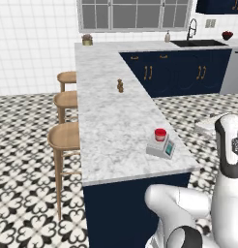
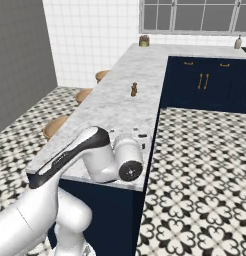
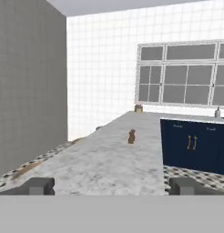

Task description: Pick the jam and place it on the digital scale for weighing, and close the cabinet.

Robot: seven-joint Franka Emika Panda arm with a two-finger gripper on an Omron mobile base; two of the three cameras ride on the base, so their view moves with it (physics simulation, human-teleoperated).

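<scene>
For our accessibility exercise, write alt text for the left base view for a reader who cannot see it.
A red-lidded jam jar sits on the digital scale near the front corner of a white marble counter. Three wooden stools line its left side, and a small brown figurine stands farther back.

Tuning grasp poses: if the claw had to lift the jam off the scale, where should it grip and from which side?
Grip the jam around its red lid and upper body, coming straight down from above. It stands upright on the digital scale, squat and low, so a side approach would likely hit the scale top. Nothing stands close beside it.
</scene>
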